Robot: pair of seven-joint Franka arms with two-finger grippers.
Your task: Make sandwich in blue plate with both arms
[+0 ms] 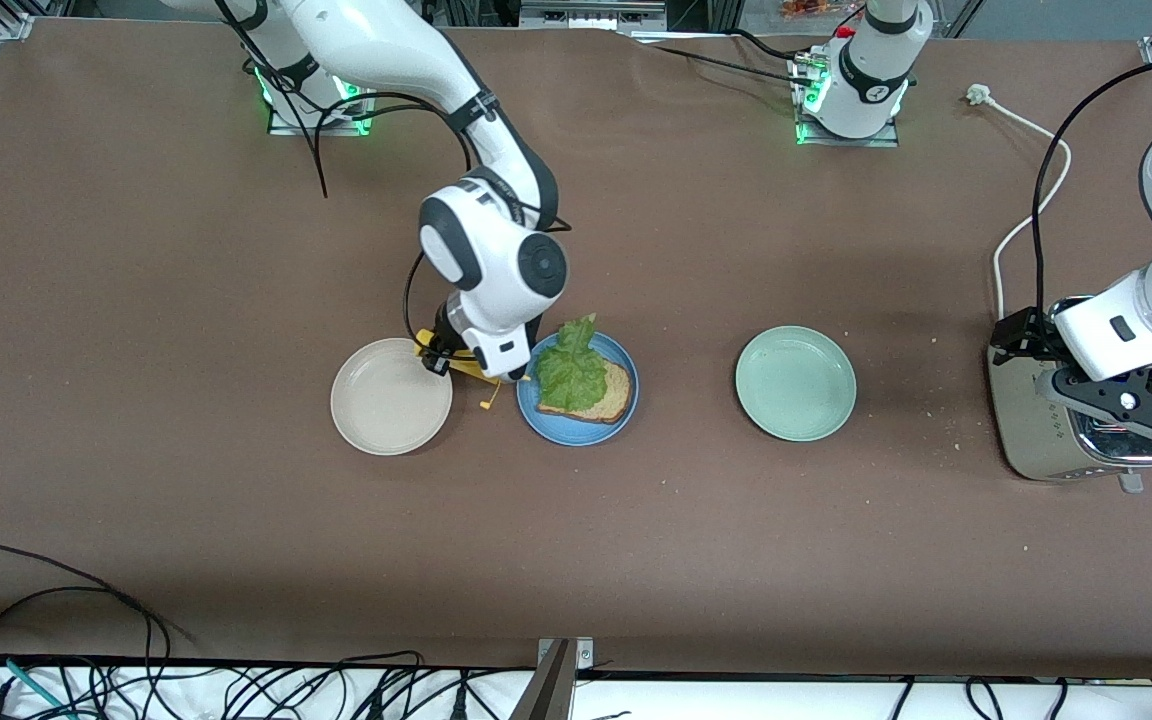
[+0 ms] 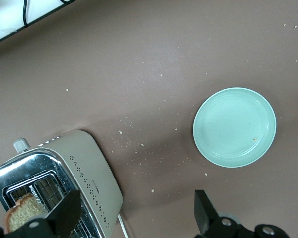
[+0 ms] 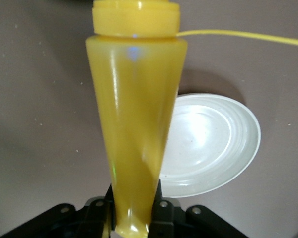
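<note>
1. the right gripper (image 3: pixel 134 218), between the beige plate (image 1: pixel 391 396) and the blue plate (image 1: pixel 578 390), pinches a yellow sauce bottle (image 3: pixel 134 124).
2. the left gripper (image 2: pixel 139 218) gapes over the toaster (image 2: pixel 59 183), where the second toast slice (image 2: pixel 22 210) sits.
3. the sandwich (image 1: pixel 581 380) looks crumbly under limp lettuce; grip toast edges.

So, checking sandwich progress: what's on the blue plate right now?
On the blue plate lies one toast slice with a lettuce leaf on top. The leaf covers most of the slice, so anything under it is hidden. No top slice yet.
</note>
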